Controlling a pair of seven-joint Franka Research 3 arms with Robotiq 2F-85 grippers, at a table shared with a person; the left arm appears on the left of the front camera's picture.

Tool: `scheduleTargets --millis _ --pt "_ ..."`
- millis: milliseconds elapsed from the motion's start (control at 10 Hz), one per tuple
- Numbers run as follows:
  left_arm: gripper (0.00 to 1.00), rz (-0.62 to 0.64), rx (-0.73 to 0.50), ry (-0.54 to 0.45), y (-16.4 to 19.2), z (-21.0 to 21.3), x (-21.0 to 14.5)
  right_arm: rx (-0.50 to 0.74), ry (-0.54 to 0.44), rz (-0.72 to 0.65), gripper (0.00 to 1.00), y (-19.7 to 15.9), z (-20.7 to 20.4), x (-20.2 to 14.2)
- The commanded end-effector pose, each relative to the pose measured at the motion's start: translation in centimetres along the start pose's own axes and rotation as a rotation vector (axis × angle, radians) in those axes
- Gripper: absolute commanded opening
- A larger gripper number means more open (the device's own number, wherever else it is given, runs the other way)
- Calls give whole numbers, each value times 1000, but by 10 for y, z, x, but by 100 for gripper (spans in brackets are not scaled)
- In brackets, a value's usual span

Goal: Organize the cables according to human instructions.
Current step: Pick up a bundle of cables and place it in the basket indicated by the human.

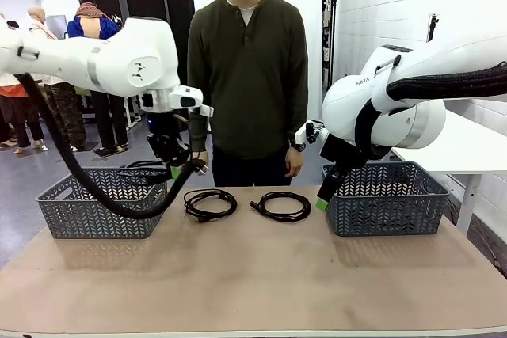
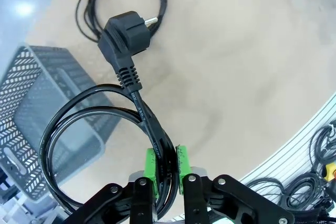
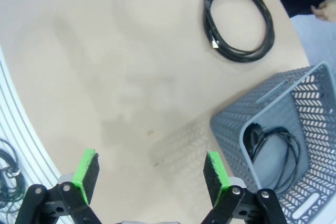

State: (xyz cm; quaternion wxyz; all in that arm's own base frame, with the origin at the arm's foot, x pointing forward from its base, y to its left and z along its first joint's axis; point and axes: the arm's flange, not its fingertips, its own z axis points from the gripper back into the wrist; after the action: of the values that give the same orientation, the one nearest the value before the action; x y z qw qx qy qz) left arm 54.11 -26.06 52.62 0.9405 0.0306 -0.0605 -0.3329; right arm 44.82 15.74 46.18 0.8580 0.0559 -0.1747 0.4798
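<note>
My left gripper (image 1: 175, 169) is shut on a black cable (image 1: 145, 169) and holds it in the air over the right end of the left grey basket (image 1: 79, 213). In the left wrist view the green pads (image 2: 151, 164) pinch the cable's strands (image 2: 137, 109), its plug (image 2: 125, 36) points away and its loop hangs over the basket (image 2: 32, 80). Two coiled cables lie on the table in front of the person, one on the left (image 1: 210, 203) and one on the right (image 1: 281, 206). My right gripper (image 1: 323, 199) (image 3: 152, 178) is open beside the right basket (image 1: 388, 211), holding nothing.
The right basket (image 3: 294, 103) holds one coiled cable (image 3: 273, 153). A person stands at the far edge, hands (image 1: 295, 161) hanging down. My left arm's thick ribbed hose (image 1: 95, 191) hangs in front of the left basket. Bare tabletop (image 1: 253, 275) lies in front.
</note>
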Motion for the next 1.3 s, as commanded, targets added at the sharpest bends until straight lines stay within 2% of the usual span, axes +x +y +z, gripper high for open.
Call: scheduleTargets --millis 0,100,200,1000,1200 --pt "0 0 -36 -38 19 5 -20 -2 1 -3 100 0 -1 -1" --pt "0 12 -42 -46 26 5 -25 -2 1 -3 100 0 -1 -1" --pt "0 8 -7 -8 15 4 -6 -2 1 -3 100 0 -1 -1" --pt "0 -3 -26 -6 12 0 -7 -2 1 -3 100 0 -1 -1" --pt "0 -140 14 -13 33 10 -18 -2 1 -3 100 0 -1 -1"
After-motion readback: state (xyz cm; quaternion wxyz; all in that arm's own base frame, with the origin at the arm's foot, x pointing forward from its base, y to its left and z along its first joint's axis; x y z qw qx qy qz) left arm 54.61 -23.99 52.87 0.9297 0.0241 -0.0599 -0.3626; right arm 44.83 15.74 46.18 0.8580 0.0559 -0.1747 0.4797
